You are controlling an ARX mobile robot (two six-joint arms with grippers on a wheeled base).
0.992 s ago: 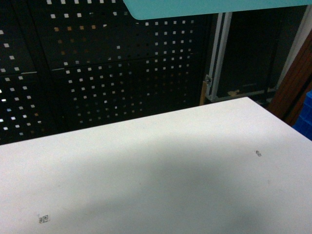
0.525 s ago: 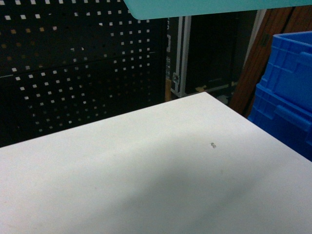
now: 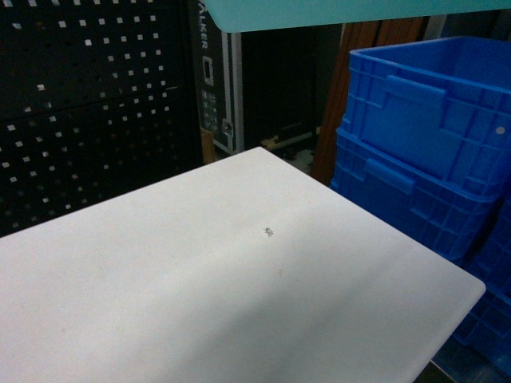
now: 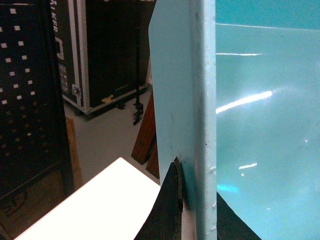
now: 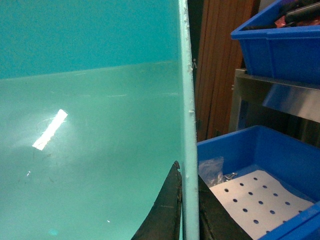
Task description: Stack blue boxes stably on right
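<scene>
Turquoise tub held aloft, only its pale underside showing as a band along the top edge of the head view, above the far end of the white bench. Left gripper clenched on the tub's rolled rim, one dark finger pressed against the outer face of the rim, the other on the inner side at the lower right of the left wrist view. Right gripper likewise clamped on the opposite rim, jaws closed either side of the thin pale edge, smooth tub floor filling the left of that view. Stacked to the right of the bench, two ribbed royal-blue crates, one atop the other, just beside the bench's right edge. Behind the bench on the left, a dark perforated panel; further back, a black flight case with metal edging. Beyond the right gripper, a lower blue bin holding a white perforated sheet and a crumpled clear bag, and another blue bin on a metal shelf above it.
</scene>
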